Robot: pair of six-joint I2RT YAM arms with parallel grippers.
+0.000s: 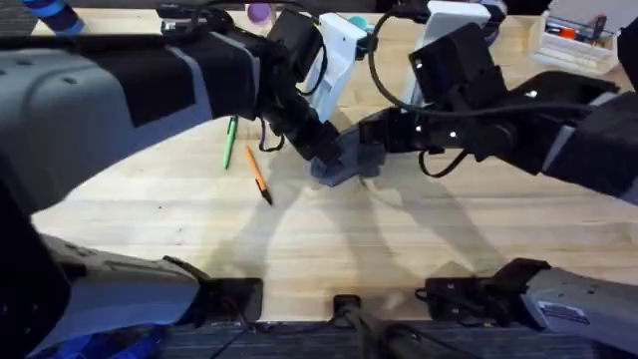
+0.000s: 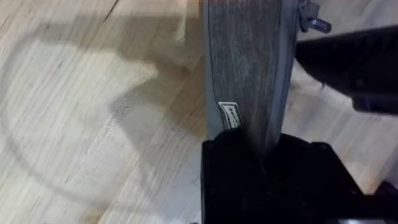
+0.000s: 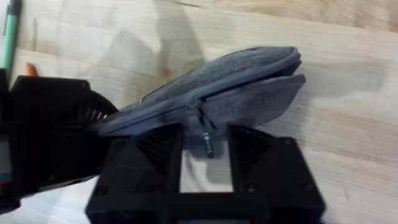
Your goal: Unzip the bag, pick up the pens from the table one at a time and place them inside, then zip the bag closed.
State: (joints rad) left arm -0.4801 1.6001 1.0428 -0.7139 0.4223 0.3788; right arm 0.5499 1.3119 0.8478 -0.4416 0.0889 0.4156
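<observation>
The grey bag is held up above mid-table. My left gripper is shut on one end; in the left wrist view the bag runs away from the black fingers clamped on it. My right gripper stands at the bag's side, open, with the dark pull cord hanging in the gap between its fingers. The zipper looks parted from the slider to the far end. A green pen and an orange pen lie on the table left of the bag.
The white pieces behind the bag are parts of my two arms. A clear tray with markers sits at the back right. The near half of the tabletop is bare wood.
</observation>
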